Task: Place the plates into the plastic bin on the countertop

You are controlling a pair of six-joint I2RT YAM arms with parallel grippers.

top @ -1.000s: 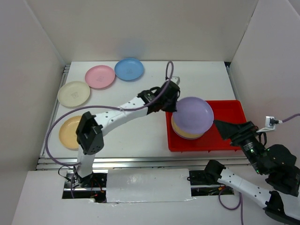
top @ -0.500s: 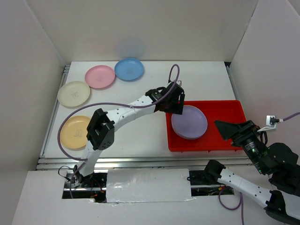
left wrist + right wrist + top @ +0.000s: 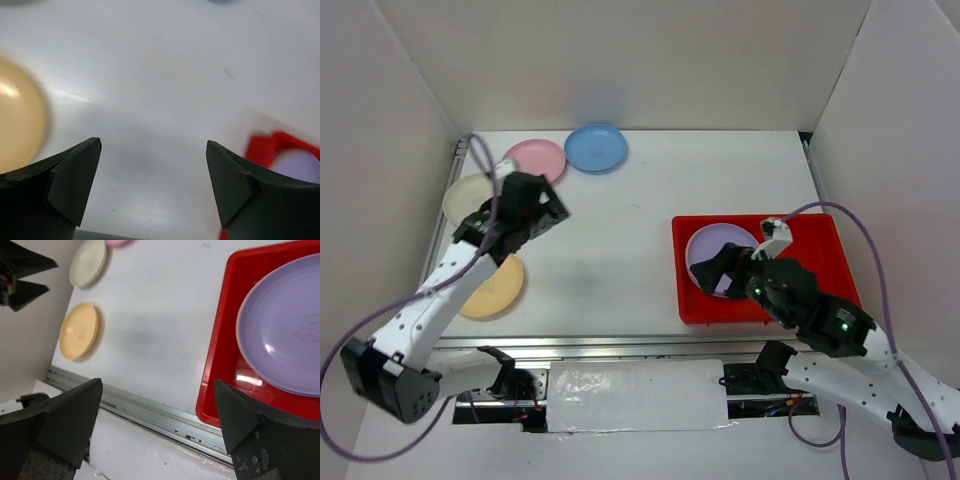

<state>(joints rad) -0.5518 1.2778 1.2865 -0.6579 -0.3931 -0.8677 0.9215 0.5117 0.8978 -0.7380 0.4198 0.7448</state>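
The red plastic bin [image 3: 810, 235] sits at the right of the countertop [image 3: 620, 240]. A purple plate [image 3: 715, 245] lies in its left half, with a pale rim showing under it [image 3: 239, 342]. My right gripper [image 3: 722, 272] hovers open and empty over the bin's near left corner [image 3: 220, 390]. My left gripper [image 3: 552, 212] hangs open and empty over the left side, above bare countertop. A yellow-orange plate [image 3: 498, 288], a pink plate [image 3: 538, 158] and a blue plate [image 3: 595, 147] lie flat on the countertop.
White walls close in the countertop on three sides. A metal rail [image 3: 620, 345] runs along the front edge, close under my right gripper [image 3: 157, 390]. The left arm's purple cable [image 3: 485, 180] loops over the cream plate.
My left gripper opened and left the purple plate in the bin, then swung far left across the countertop. My right arm moved in over the bin's near left corner.
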